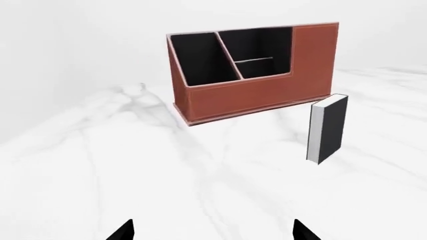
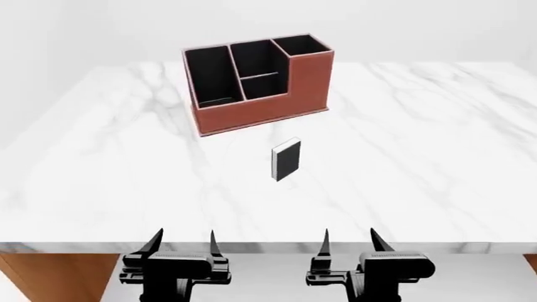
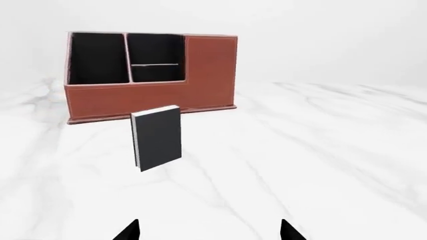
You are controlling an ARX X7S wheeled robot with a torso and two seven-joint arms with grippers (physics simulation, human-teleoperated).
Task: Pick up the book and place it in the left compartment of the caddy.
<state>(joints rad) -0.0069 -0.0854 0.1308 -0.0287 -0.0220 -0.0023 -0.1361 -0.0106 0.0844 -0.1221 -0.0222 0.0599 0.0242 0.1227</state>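
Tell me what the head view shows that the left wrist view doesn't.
Only the head view shows both open grippers, left and right, whole, the white marble table's near edge, and the caddy's tall square slot from above.

Only the left wrist view shows the small dark book's white page edges broadly.

Both show the reddish-brown leather-look caddy, its long left compartment and the upright book.

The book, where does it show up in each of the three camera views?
Head view: the book stands centre frame, nearer the robot than the caddy.
Left wrist view: book at right of centre.
Right wrist view: book left of centre.
Shared landmark: the caddy, behind the book in every view.
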